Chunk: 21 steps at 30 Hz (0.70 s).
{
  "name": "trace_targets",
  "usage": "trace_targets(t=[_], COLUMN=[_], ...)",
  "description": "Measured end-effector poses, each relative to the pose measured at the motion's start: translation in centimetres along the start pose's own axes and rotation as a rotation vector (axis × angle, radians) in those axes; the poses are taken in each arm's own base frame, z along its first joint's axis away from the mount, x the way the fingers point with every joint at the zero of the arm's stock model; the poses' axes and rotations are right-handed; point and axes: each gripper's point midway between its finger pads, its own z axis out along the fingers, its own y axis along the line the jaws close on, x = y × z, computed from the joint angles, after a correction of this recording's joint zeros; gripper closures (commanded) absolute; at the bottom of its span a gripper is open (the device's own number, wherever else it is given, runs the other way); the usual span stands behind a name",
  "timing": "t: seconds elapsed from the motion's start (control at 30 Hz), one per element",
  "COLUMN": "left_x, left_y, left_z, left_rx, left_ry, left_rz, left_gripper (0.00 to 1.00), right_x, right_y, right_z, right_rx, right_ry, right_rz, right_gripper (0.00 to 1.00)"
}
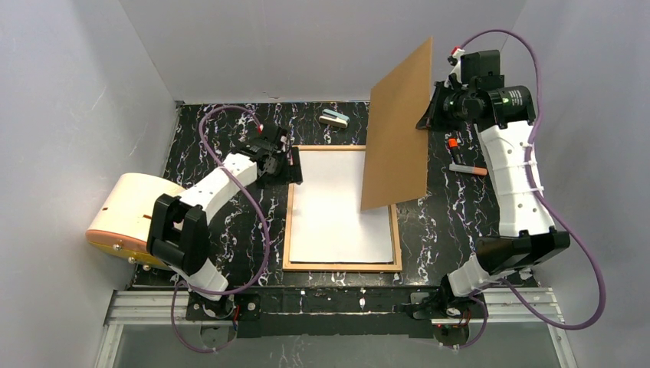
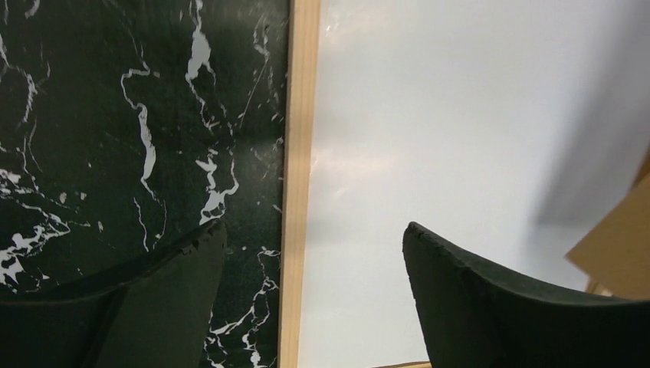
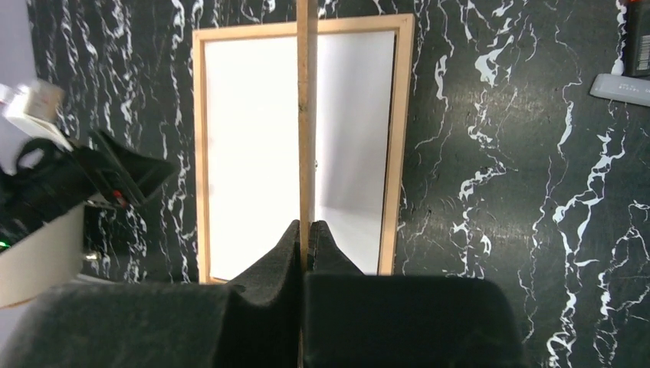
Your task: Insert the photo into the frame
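Nearest to me are the dark pads of my left gripper (image 2: 313,230), spread wide and gripping nothing. They straddle the left rail of the frame (image 2: 299,138), near its far corner. My right gripper (image 3: 307,226) is clenched on the edge of the brown backing board (image 1: 398,123), held tilted up over the frame's right half; whether the board's lower edge touches the frame I cannot tell.

The frame lies flat on the black marble table (image 1: 437,222). Inside it the photo (image 1: 337,215) seems to lie face down, a white sheet filling the opening, though no printed side shows. So I judge the photo seated, and the step in hand is closing it in with the board.

Next, my left gripper should come over to the board and close on its edge, as my right gripper then lets go.

My left arm reaches low toward the frame with its wrist bent down. My right arm rises at the frame's right, wrist turned inward.
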Motion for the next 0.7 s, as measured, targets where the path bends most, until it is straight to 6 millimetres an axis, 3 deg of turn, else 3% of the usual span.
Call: trace_targets(t=[0.23, 0.47, 0.6, 0.7], left_x=[-5.5, -7.1, -7.6, -9.4], left_y=[-3.2, -7.7, -10.3, -12.0], left_z=[-2.2, -1.5, -2.0, -3.6], left_rx=[0.087, 0.258, 0.384, 0.455], left_ry=[-0.104, -0.052, -0.028, -0.071], left_rz=[-0.015, -0.039, -0.066, -0.077], left_gripper=[0.11, 0.11, 0.11, 0.11], right_x=[2.2, 5.2, 4.9, 4.2], right_y=[2.1, 4.6, 4.2, 3.8], right_z=[1.1, 2.4, 2.6, 2.8], right_rx=[0.035, 0.077, 0.115, 0.137], right_ry=[0.13, 0.225, 0.21, 0.178], right_rz=[-0.091, -0.202, -0.204, -0.198], right_gripper=[0.99, 0.99, 0.99, 0.99])
